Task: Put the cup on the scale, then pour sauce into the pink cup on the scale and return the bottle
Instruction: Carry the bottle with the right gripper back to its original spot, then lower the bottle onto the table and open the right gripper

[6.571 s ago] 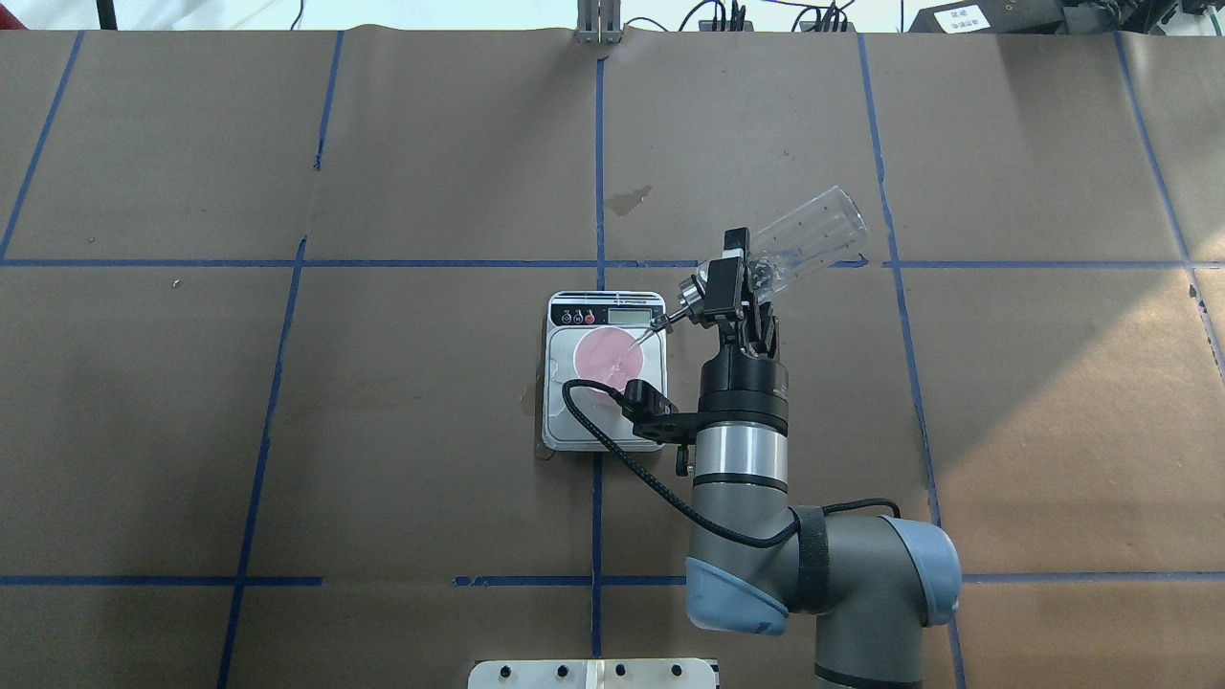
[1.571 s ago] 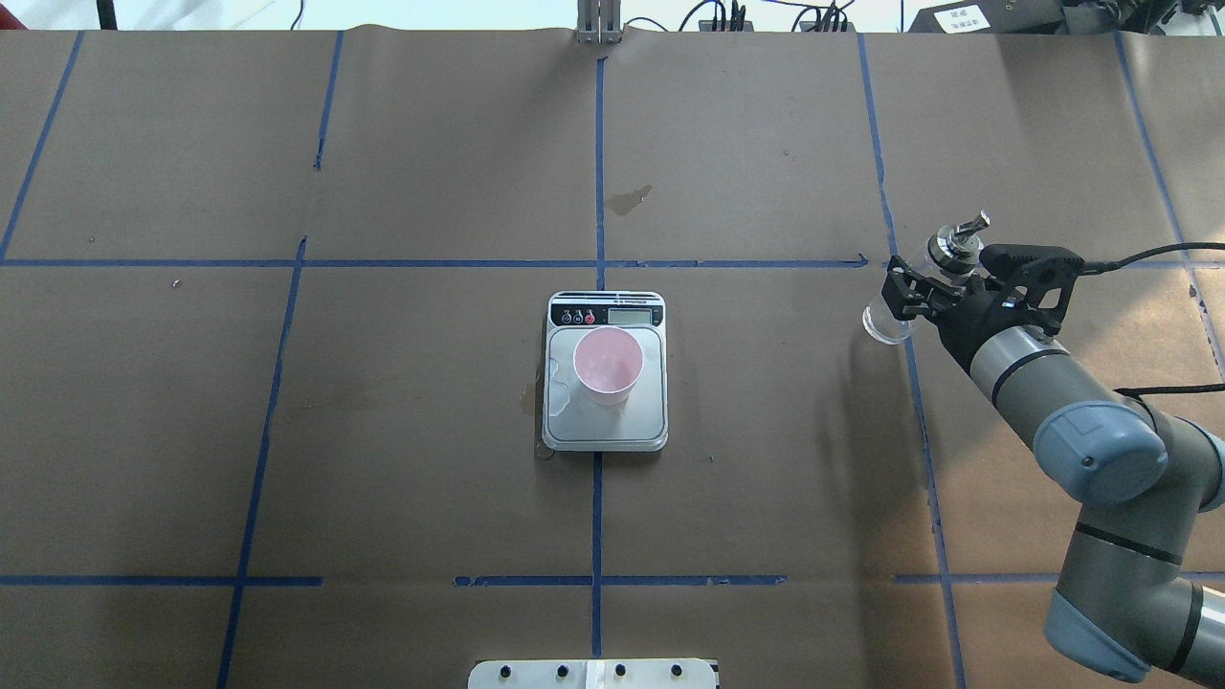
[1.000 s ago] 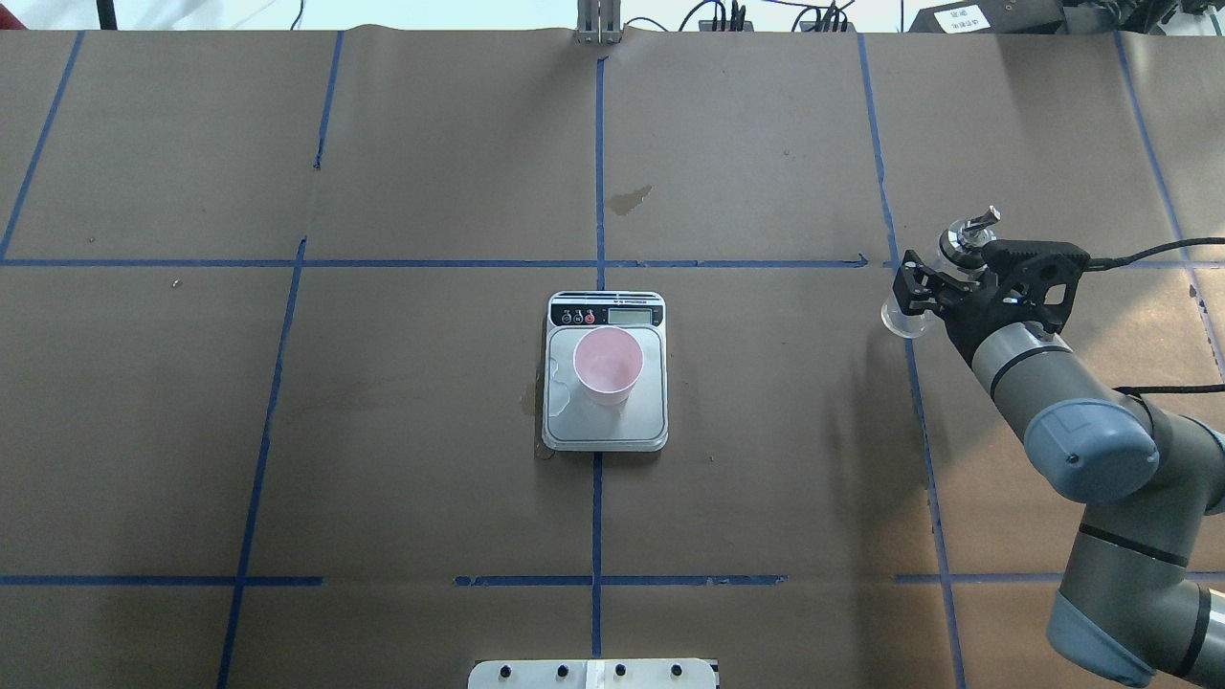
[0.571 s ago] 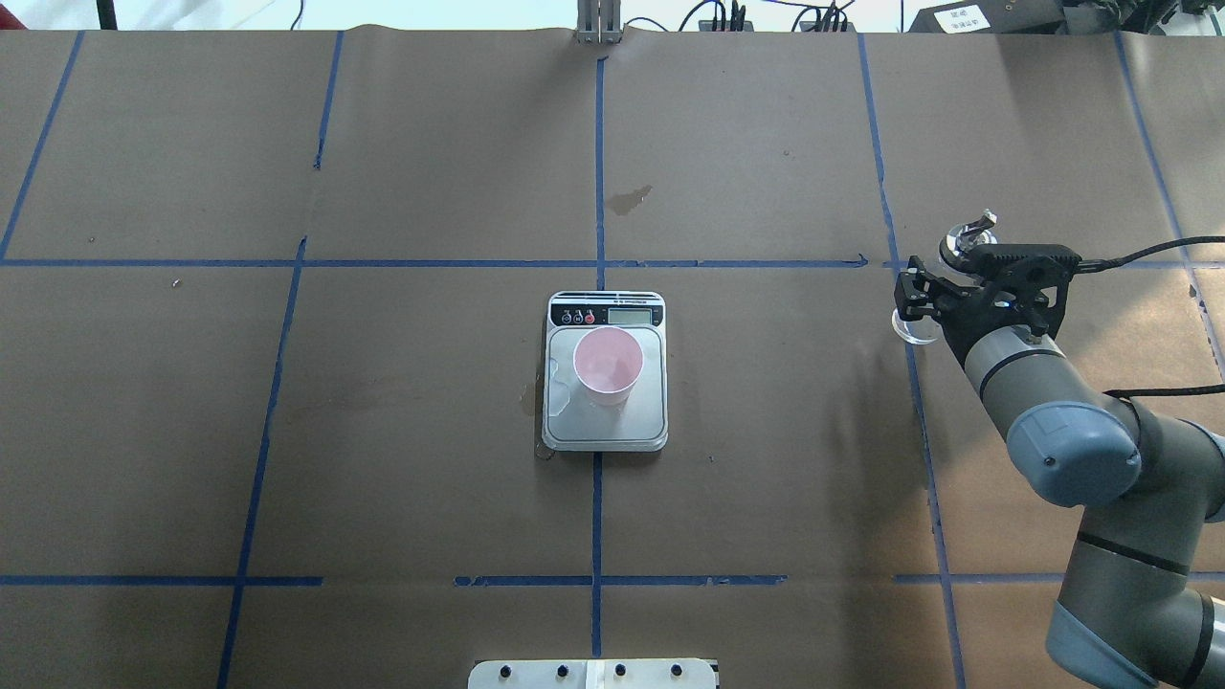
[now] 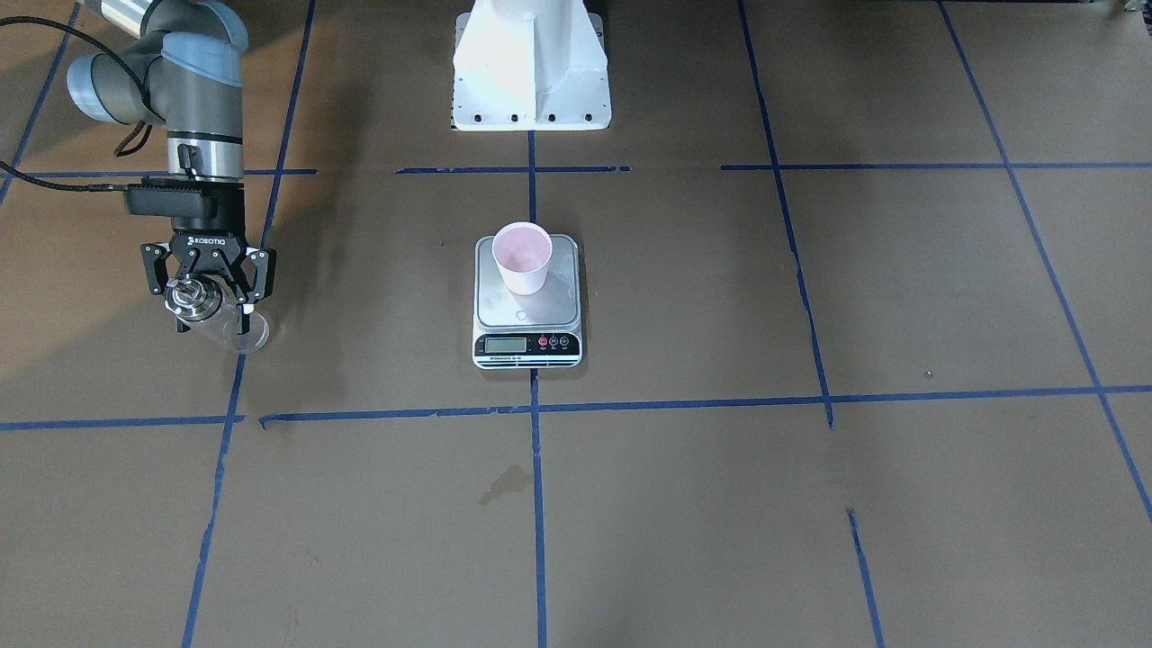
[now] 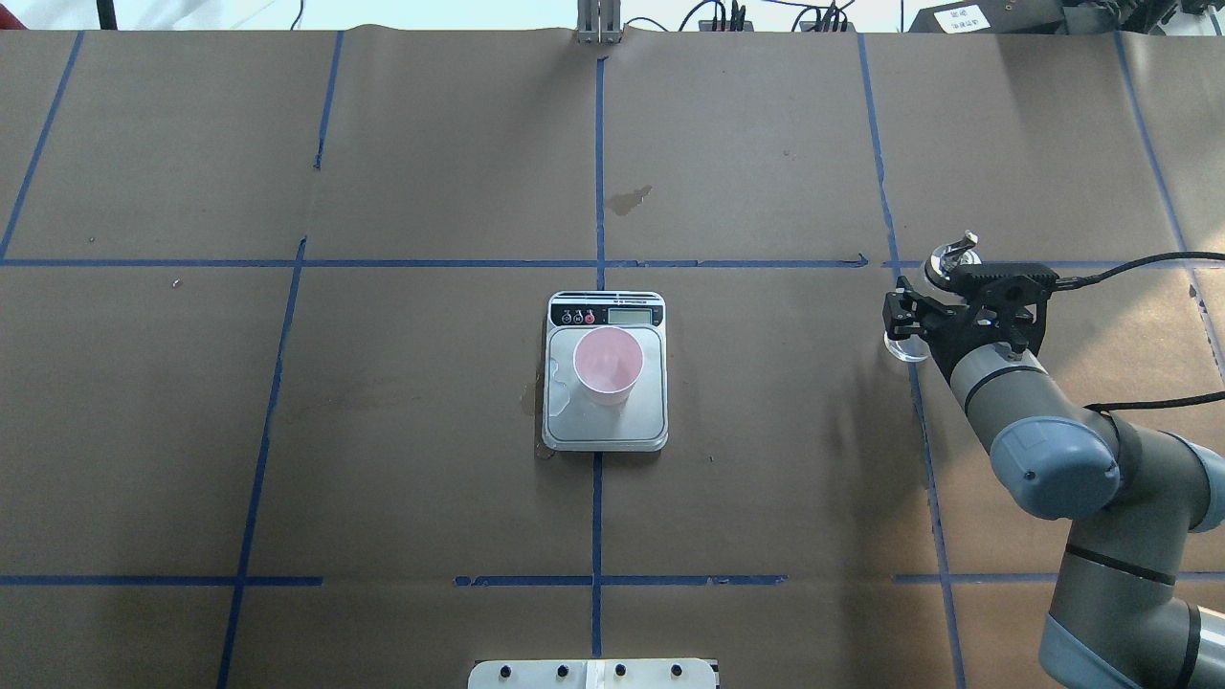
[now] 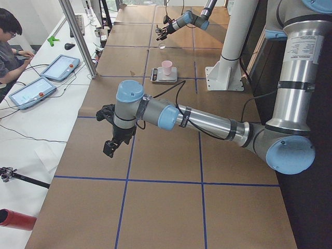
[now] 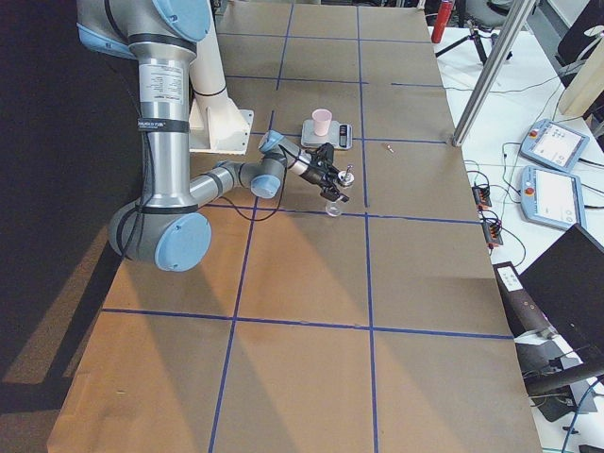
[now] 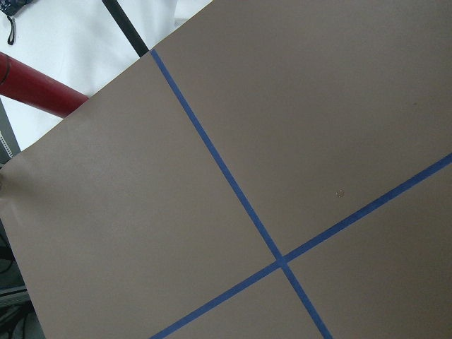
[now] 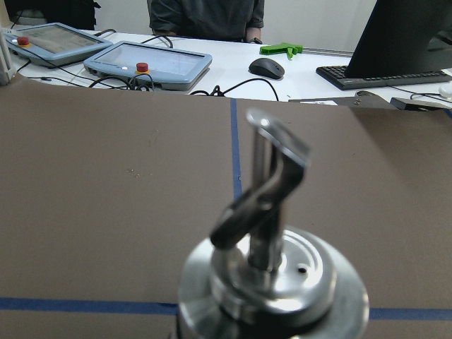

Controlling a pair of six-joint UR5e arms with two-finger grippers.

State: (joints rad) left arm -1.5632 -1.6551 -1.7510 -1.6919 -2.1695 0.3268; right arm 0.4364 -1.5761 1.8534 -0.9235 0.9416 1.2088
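Note:
The pale pink cup (image 5: 521, 256) stands upright on the silver platform of the scale (image 5: 527, 346) at the table's middle; it also shows in the overhead view (image 6: 608, 366) on the scale (image 6: 606, 433). My right gripper (image 5: 211, 313) is shut on the clear glass bottle (image 5: 245, 335) and holds it upright, its base at or just above the paper, far to my right of the scale. In the overhead view the gripper (image 6: 917, 321) hides most of the bottle (image 6: 903, 347). The right wrist view shows the bottle's silver cap and spout (image 10: 272, 268). My left gripper (image 7: 110, 148) hangs over the table's left end; it is open.
The white robot base (image 5: 531, 63) stands behind the scale. A dark stain (image 5: 506, 481) marks the paper in front of it. Blue tape lines grid the brown paper. Operators' tablets (image 7: 31, 91) lie beyond the far edge.
The bottle was tipped over the cup; since then my right arm has carried it right, turned it upright and lowered it toward the paper. The cup and scale have not moved.

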